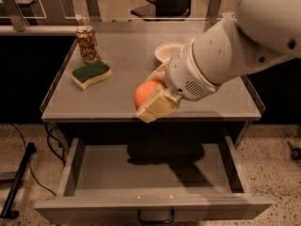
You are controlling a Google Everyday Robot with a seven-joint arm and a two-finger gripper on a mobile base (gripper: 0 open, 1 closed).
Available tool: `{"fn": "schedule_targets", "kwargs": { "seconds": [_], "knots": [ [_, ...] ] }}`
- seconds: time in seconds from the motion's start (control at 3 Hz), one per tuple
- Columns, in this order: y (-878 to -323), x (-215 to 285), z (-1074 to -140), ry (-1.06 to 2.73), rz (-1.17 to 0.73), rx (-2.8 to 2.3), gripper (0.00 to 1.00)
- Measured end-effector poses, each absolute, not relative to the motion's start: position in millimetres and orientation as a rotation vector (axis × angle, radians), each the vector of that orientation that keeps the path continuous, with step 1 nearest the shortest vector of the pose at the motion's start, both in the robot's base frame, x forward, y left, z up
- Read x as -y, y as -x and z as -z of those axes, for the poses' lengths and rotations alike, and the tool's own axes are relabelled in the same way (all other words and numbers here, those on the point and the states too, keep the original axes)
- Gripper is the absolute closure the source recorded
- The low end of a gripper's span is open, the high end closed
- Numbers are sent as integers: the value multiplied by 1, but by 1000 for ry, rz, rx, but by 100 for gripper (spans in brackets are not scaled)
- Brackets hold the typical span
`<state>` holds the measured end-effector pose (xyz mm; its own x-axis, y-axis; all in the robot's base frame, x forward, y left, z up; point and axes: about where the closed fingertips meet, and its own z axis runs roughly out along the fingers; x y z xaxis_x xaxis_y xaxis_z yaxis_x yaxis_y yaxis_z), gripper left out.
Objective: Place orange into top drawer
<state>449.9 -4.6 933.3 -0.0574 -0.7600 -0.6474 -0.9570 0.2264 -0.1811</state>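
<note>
My gripper [151,99] is shut on the orange [144,93], a round orange fruit held between the cream fingers [158,107]. It hangs in the air above the front edge of the table top, just over the back of the open top drawer [155,175]. The drawer is pulled out toward the camera, its grey floor bare, with a small dark handle [155,217] at the centre of its front panel. The arm casts a shadow on the drawer's back part.
On the grey table top [117,95] stand an orange-patterned drink can [88,44] at the back left, a green and yellow sponge [91,74] in front of it, and a white bowl [168,52] partly hidden behind the arm.
</note>
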Motion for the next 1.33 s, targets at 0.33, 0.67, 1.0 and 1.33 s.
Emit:
{"fn": "schedule_targets", "kwargs": {
  "seconds": [0.33, 0.67, 1.0, 1.33],
  "knots": [
    [-449, 4, -935, 1585, -388, -1861, 100],
    [-430, 4, -930, 1602, -382, -1867, 100],
    [-406, 12, -912, 1597, -370, -1882, 100],
    [-391, 31, -869, 1571, -353, -1895, 100]
  ]
}}
